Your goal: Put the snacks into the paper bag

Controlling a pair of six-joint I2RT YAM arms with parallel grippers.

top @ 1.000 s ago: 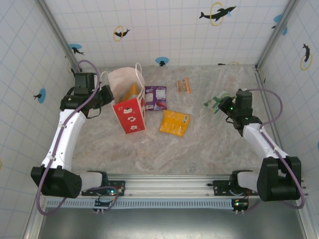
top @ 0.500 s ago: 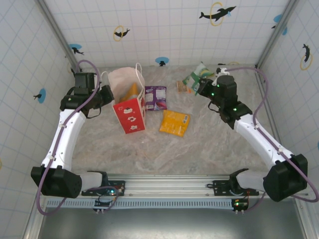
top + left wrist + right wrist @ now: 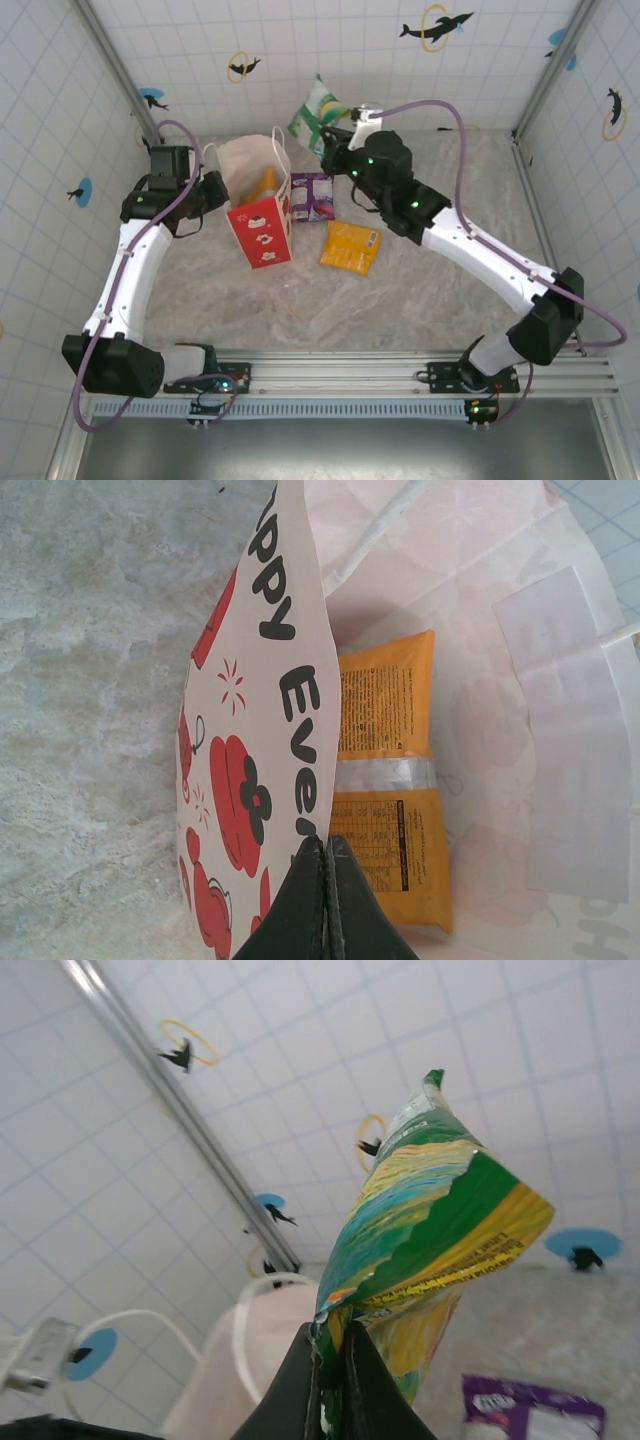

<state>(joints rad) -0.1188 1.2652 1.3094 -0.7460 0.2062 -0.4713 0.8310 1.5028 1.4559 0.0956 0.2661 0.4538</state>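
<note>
My right gripper (image 3: 330, 1355) pinches the green packet (image 3: 430, 1230) aloft, seemingly beside the paper bag (image 3: 262, 230); my left gripper (image 3: 325, 855) clamps its rim.

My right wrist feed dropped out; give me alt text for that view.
The right end effector is shut on a green packet, held up against the tiled wall. The white top and handle of the paper bag sit lower left; a purple packet lies lower right.

Glossy foil green packet (image 3: 430, 1230); matt paper bag (image 3: 262, 730); marbled stone-look table (image 3: 400, 290).
</note>
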